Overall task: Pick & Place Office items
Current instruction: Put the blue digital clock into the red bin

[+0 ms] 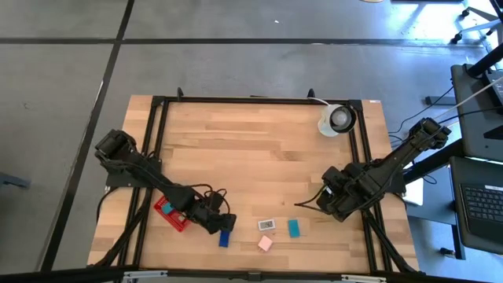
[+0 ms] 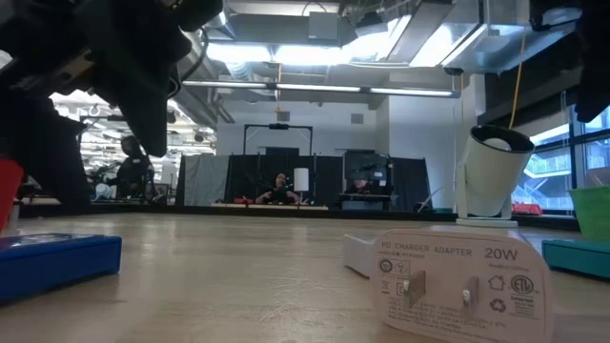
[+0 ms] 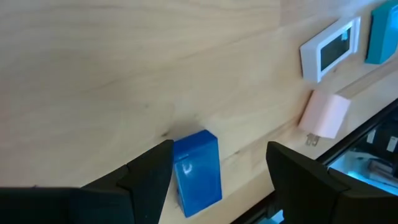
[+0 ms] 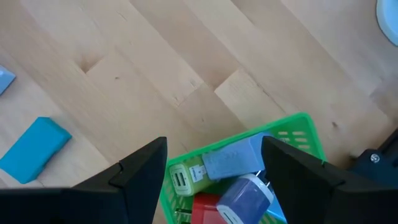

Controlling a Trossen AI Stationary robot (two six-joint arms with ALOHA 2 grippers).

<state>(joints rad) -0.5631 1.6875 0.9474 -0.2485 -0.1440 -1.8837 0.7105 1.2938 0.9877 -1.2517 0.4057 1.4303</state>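
A blue block [image 3: 198, 171] lies flat on the wooden table near its front edge, between the open fingers of my left gripper [image 3: 219, 149], closer to one finger; I see no touch. From above, that gripper [image 1: 226, 226] hovers just beyond the block [image 1: 225, 238]. My right gripper [image 4: 212, 144] stands open above the green basket [image 4: 292, 134], which holds several small chargers in white, lavender and red. On the table lie a white piece [image 1: 265, 225], a pink piece [image 1: 265, 244] and a teal block [image 1: 293, 228].
A red basket [image 1: 169, 214] sits beside my left arm near the table's left front. A white round object with a dark centre [image 1: 336, 119] stands at the far right. A black frame [image 1: 251, 100] runs along the table's edges. Bare wood fills the middle.
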